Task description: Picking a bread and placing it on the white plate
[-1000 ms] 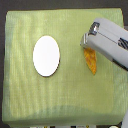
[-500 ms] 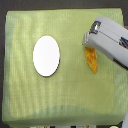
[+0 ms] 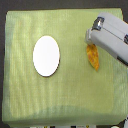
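The grasp on the golden-orange, bumpy, tapered bread (image 3: 93,57) appears to be under way; next it must be lifted and carried to the plain white oval plate (image 3: 46,55), which lies well apart toward the exterior view's left on the green cloth-covered table (image 3: 30,107). The grey boxy gripper (image 3: 93,44) reaches in from the upper right, covering the bread's top end. Its fingers are hidden, so I cannot tell their opening.

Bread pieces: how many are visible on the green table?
1: the bread lies at the exterior view's right, apart from the white plate, partly under the gripper; more could be hidden there.
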